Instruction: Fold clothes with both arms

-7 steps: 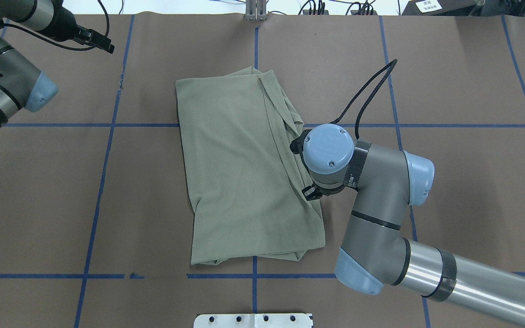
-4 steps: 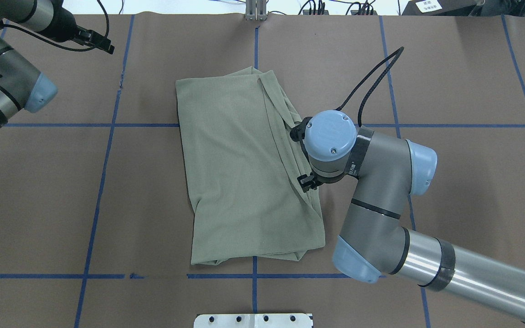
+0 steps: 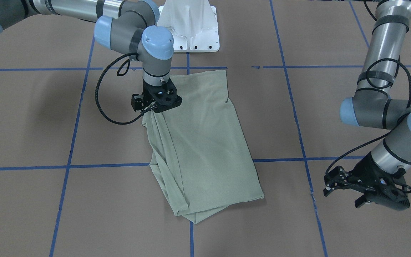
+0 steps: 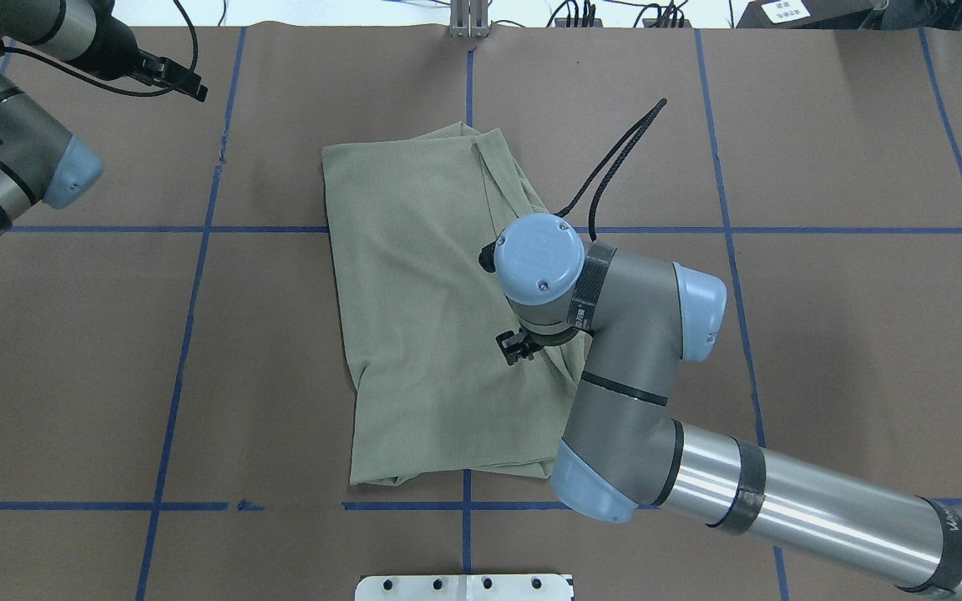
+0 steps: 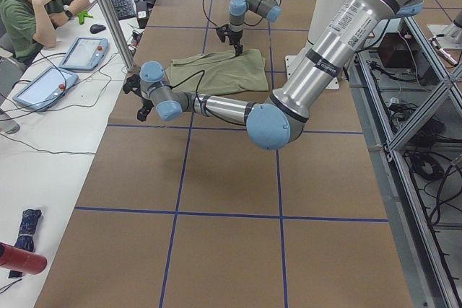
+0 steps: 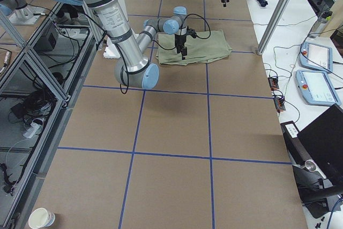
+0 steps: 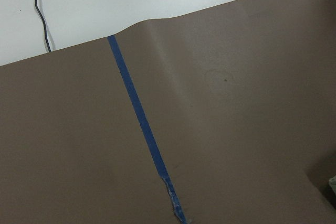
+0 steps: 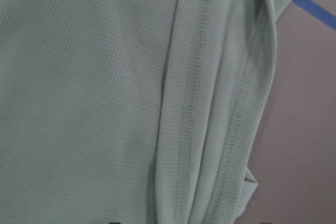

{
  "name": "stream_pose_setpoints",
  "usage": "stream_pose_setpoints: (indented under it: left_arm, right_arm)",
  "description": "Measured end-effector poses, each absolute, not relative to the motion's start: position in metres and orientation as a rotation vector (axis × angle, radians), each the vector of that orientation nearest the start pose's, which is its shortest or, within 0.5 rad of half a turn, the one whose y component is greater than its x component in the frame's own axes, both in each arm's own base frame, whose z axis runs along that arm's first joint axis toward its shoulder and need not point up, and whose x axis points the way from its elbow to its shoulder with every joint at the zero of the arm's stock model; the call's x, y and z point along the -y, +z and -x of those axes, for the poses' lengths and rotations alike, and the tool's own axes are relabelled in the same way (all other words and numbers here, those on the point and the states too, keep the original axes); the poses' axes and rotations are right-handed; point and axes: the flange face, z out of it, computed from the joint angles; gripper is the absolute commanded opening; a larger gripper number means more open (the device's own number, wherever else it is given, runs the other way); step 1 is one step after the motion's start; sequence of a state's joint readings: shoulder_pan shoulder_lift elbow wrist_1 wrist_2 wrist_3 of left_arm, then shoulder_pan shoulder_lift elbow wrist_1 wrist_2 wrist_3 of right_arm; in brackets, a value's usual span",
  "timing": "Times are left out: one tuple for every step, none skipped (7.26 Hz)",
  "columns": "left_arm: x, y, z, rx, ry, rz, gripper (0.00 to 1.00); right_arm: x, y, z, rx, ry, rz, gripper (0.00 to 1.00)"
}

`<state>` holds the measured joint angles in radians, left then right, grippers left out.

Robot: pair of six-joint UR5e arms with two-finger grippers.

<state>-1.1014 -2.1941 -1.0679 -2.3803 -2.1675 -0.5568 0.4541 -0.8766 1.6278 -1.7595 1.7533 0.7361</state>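
I have the right pincer [image 3: 154,107] pointing straight down on the shirt [image 4: 414,317], at its right-hand long edge, and the wrist camera shows mostly cloth close beneath it. The pincer is open, not closed on that edge. Directly under it, stitched hems and loose pleats lie stacked in narrow ridges along the edge. Away from the pincer, toward the left arm, the shirt flattens into one smooth panel of pale green knit. It is a long folded rectangle on the brown paper table [image 4: 823,334], its long axis running from the robot's side to the far side, slightly skewed against the blue tape lines [image 4: 197,275]. So I judge any fold must carry this edge sideways, across the short width. The left pincer [image 3: 343,198] hangs well apart, beyond the shirt's far left corner, over bare paper with its fingers spread; the right arm is plainly nearer.
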Motion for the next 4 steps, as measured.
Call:
stream_pose_setpoints:
  left_arm:
    - [0.7155, 0.4303, -0.2762, -0.922, 0.198, -0.512, 1.0]
    - [0.7155, 0.4303, -0.2762, -0.922, 0.198, -0.512, 1.0]
    - [0.7155, 0.4304, -0.2762, -0.922, 0.198, -0.512, 1.0]
    - [0.7155, 0.4307, -0.2762, -0.921, 0.198, -0.511, 1.0]
  right_arm:
    - [0.4027, 0.2533, 0.5801, 0.547, -0.432, -0.203, 0.71]
    - [0.3979, 0.2559, 0.5849, 0.532, -0.441, -0.215, 0.56]
    - [0.3962, 0.2582, 0.587, 0.517, -0.444, -0.227, 0.39]
    - [0.3963, 0.2601, 0.5871, 0.505, -0.445, -0.238, 0.22]
